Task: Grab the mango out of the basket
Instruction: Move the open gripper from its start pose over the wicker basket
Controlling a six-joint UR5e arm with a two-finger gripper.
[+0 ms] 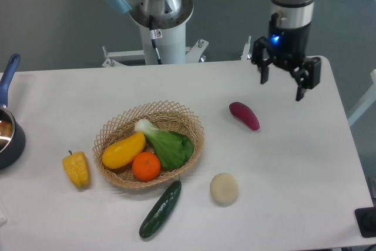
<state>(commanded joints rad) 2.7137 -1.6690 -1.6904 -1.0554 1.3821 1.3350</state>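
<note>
Approach step, judged: the hand [282, 83] is hanging released and empty above the counter's [294, 163] far right part, well apart from the basket [191, 120]. The mango [123, 150] is lying in the basket's left side, touching the orange [146, 166]. Next move is calling for travel leftward, then descent over the mango.

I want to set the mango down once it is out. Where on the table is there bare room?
Bare cloth lies right of the purple eggplant and white round vegetable, under the open gripper, and between pot and basket. It is crowded around the basket: yellow pepper left, cucumber touching its front.
</note>
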